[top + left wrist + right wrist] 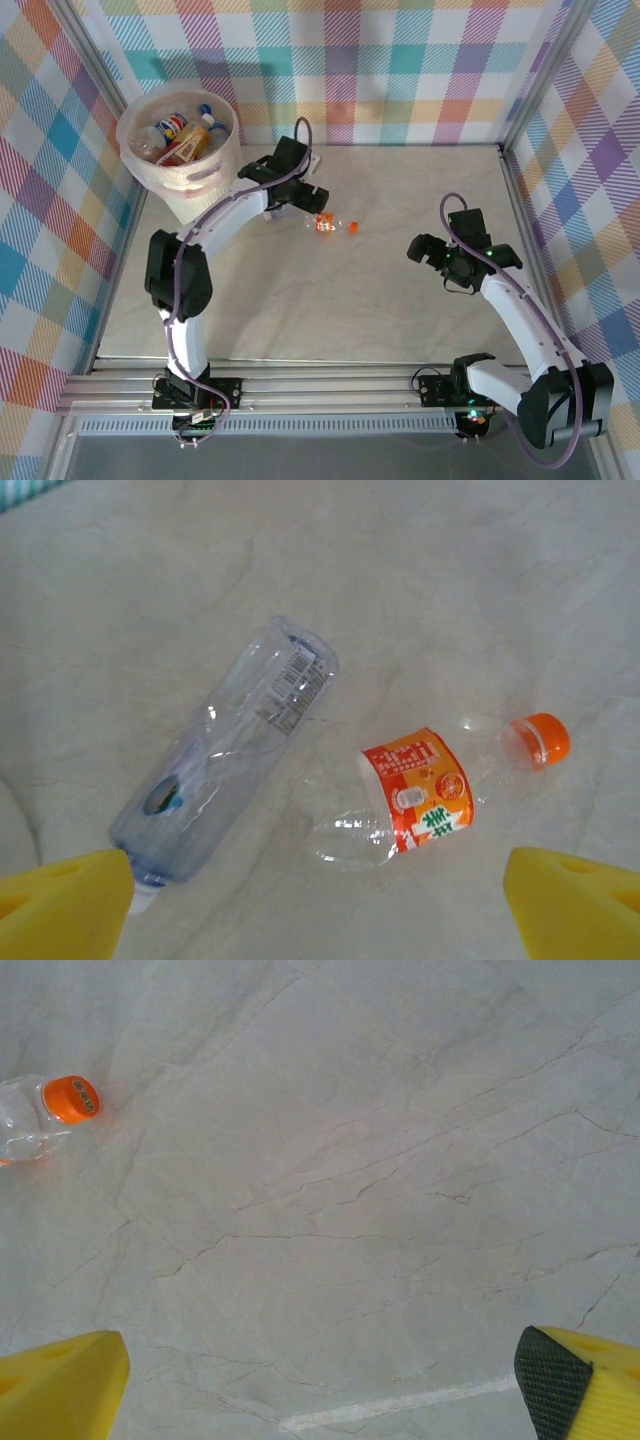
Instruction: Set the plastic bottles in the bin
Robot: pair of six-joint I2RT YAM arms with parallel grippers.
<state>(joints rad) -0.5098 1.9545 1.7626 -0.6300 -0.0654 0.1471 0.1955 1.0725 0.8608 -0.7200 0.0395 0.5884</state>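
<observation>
Two plastic bottles lie on the marble table. One is clear with a barcode label point(235, 750); the other is crushed, with an orange label point(420, 795) point(325, 224) and an orange cap point(545, 738) point(75, 1098). My left gripper point(320, 920) point(305, 200) hovers open just short of them, the yellow fingertips point(65, 905) wide apart with nothing between them. My right gripper point(320, 1390) point(420, 248) is open over bare table to the right of the orange cap. The bin point(150, 170) stands at the far left with several bottles inside.
Plaid walls enclose the table on the left, back and right. An aluminium rail point(320, 385) runs along the near edge by the arm bases. A white streak point(400, 1408) marks the table under the right gripper.
</observation>
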